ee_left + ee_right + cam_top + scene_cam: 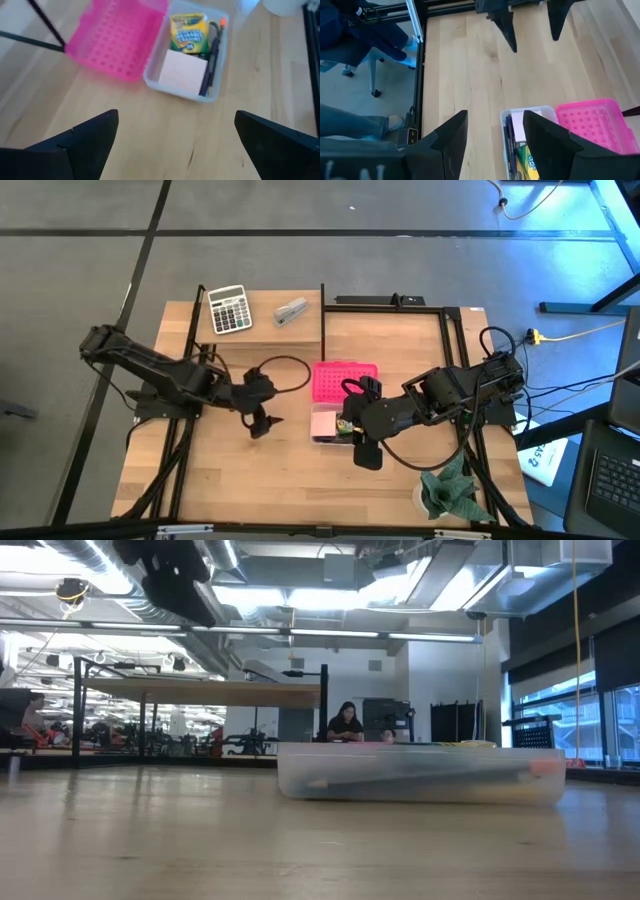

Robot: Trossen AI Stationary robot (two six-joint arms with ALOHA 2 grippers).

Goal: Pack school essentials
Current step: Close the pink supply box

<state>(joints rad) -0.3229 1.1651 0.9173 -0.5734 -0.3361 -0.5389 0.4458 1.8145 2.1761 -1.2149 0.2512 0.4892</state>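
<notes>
The school essentials lie in a clear box (216,95) at the table's middle: a yellow-green crayon box (189,32), a pale pink note pad (182,73) and dark pens (212,60) along one wall. The box rests flat on the table (330,423), and its long side shows in the low view (420,776). Its pink lid (344,380) lies beside it on the far side. My left gripper (262,420) hovers open to the left of the box, nothing between its fingers (85,142). My right gripper (495,140) hangs open above the box's right end, holding nothing.
A white-grey calculator (228,308) and a small grey stapler (291,311) lie at the far edge. A green crumpled thing (452,490) sits near the front right corner. A black cable loop (285,372) on my left arm hangs left of the lid. Bare wood spans the near side.
</notes>
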